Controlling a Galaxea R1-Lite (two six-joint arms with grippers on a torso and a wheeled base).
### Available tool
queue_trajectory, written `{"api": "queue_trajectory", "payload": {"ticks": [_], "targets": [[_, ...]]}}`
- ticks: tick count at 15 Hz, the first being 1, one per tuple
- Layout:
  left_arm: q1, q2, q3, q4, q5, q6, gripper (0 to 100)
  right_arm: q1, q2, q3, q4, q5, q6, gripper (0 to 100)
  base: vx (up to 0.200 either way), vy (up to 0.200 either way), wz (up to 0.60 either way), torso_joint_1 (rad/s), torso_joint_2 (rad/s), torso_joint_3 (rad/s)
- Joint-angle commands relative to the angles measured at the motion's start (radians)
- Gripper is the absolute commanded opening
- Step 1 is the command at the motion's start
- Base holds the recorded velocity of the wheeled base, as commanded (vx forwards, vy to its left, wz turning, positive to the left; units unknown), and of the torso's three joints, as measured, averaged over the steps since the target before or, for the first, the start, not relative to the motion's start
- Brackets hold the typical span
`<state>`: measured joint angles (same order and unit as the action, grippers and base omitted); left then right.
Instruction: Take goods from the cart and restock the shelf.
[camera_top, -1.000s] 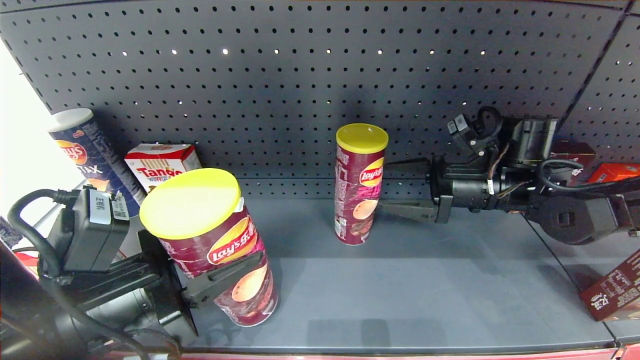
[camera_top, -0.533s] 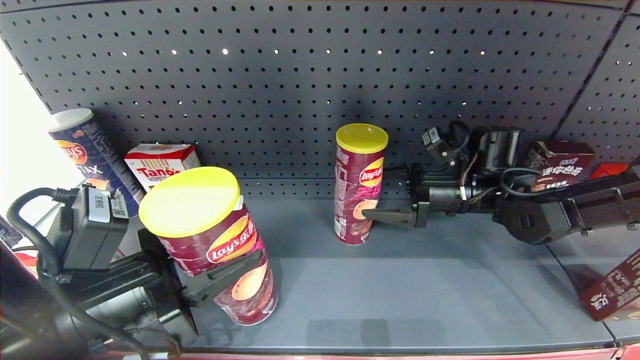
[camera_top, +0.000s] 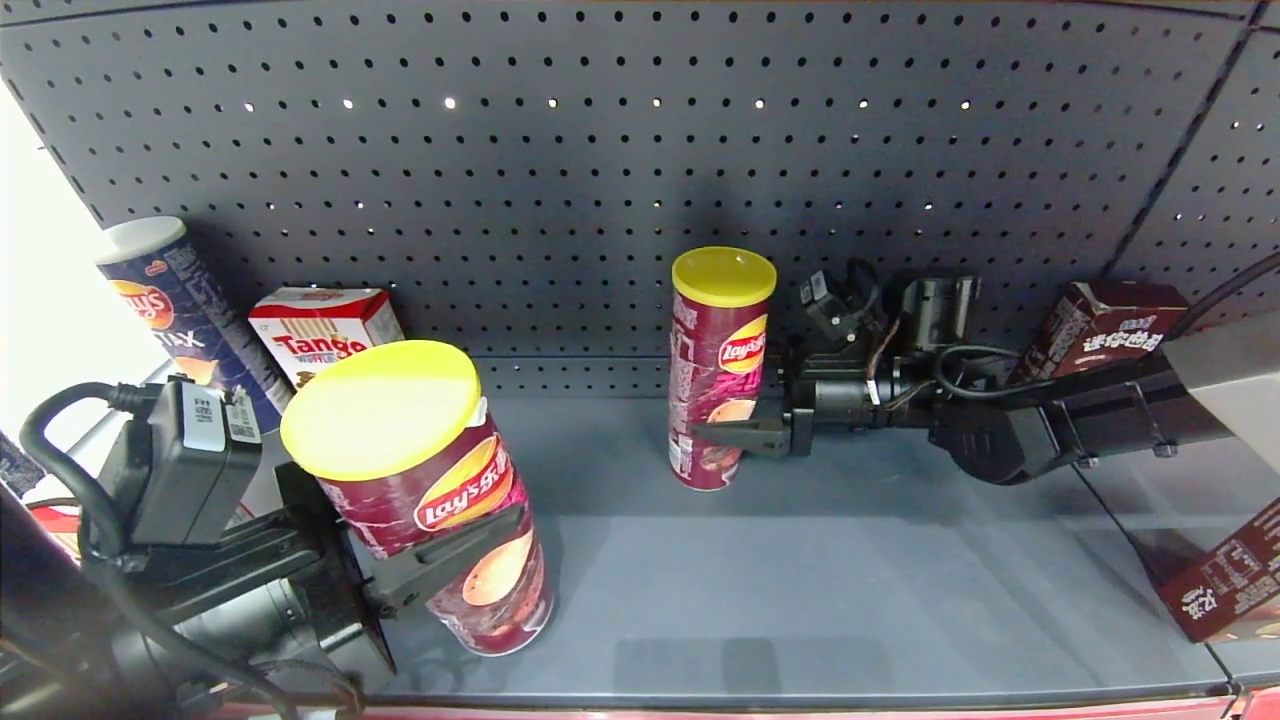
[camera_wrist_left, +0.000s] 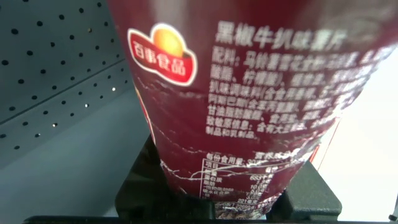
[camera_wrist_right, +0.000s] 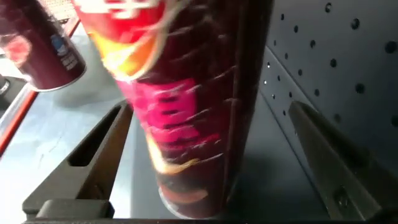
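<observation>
Two maroon chip cans with yellow lids are on the grey shelf (camera_top: 850, 580). Near the front left edge, the closer can (camera_top: 430, 480) leans in my left gripper (camera_top: 470, 545), which is shut on its lower half; in the left wrist view that can (camera_wrist_left: 249, 106) rises from the gripper (camera_wrist_left: 217, 202). The other can (camera_top: 718, 365) stands upright near the pegboard. My right gripper (camera_top: 718, 395) comes in from the right and is open, with one finger in front of this can and one behind it. In the right wrist view, gaps show between the can (camera_wrist_right: 193, 124) and both fingers (camera_wrist_right: 93, 152) of that gripper (camera_wrist_right: 208, 162).
A blue chip can (camera_top: 170, 300) and a white wafer box (camera_top: 325, 330) stand at the back left. A dark brown box (camera_top: 1105, 325) leans at the back right, and another brown box (camera_top: 1230, 590) lies at the front right. The pegboard (camera_top: 600, 150) closes the back.
My right gripper has moved left along the shelf until its open fingers straddle the upright can. The left gripper and its can have barely shifted.
</observation>
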<state>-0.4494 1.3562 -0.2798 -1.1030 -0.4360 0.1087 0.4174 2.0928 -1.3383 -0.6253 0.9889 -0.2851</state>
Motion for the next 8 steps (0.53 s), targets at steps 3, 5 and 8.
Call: {"api": "queue_trajectory", "payload": {"ticks": [3, 5, 8], "targets": [[0.0, -0.005, 0.027, -0.003, 0.0, 0.0, 0, 0.011, 0.02, -0.021, -0.001, -0.012, 0.004, 0, 0.0, 0.0, 0.0, 0.0, 0.0, 0.0], [0.0, -0.005, 0.036, -0.005, 0.0, 0.0, 0, 0.015, 0.01, -0.019, -0.001, -0.038, 0.004, 0, 0.0, 0.0, 0.0, 0.0, 0.0, 0.0], [0.0, -0.003, 0.034, -0.006, 0.0, 0.002, 0, 0.015, -0.017, -0.009, 0.003, -0.044, 0.006, 0, 0.0, 0.0, 0.0, 0.0, 0.0, 0.0]]}}
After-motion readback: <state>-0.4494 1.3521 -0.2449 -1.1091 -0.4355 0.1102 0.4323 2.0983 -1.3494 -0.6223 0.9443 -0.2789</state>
